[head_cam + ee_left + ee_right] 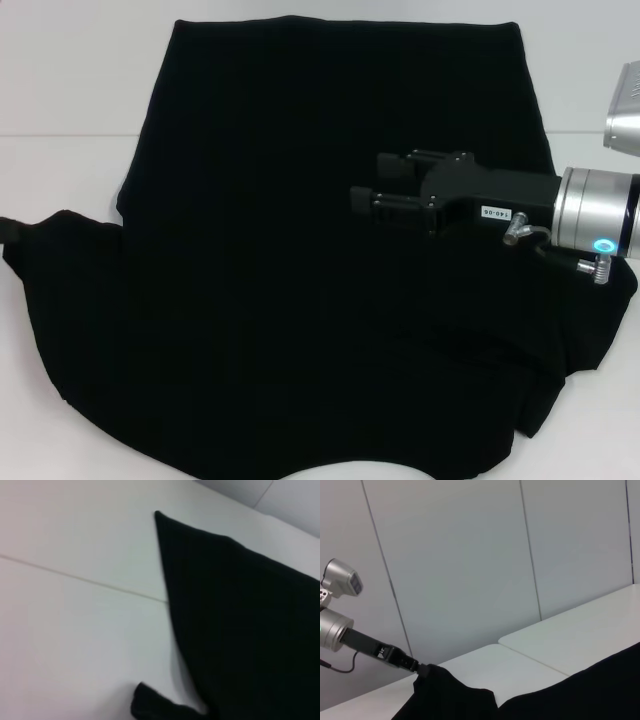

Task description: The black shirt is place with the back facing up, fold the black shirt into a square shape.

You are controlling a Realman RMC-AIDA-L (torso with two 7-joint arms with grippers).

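**Black shirt spread out, one tool above it, one tool holding a corner**

The big, soft, plain black shirt (300,300) lies spread over the flat white surface (60,80). It covers most of the surface. The far part of the shirt is flat and has a straight top edge. The near part is wider and a bit bumpy, with folds near its right corner. On the left side of the shirt a small bit of cloth sticks out sideways past the main shape.

The right tool (368,178), black and boxy on a shiny silver arm, is over the right half of the shirt and points toward the middle of it. Its two short black fingers (395,202) lie side by side with a gap between them. Nothing is between them. I cannot tell if it touches the cloth below.

The left tool (422,670) shows only in the right wrist view. It is a thin black part on a silver arm, at the left side of the shirt. Its tip is closed on a corner of the shirt, and the cloth rises into a small hump there.

The left wrist view shows a pointed corner of the shirt (240,620) lying on the white surface (75,630), and a thin seam line in the surface runs up to the shirt's edge.
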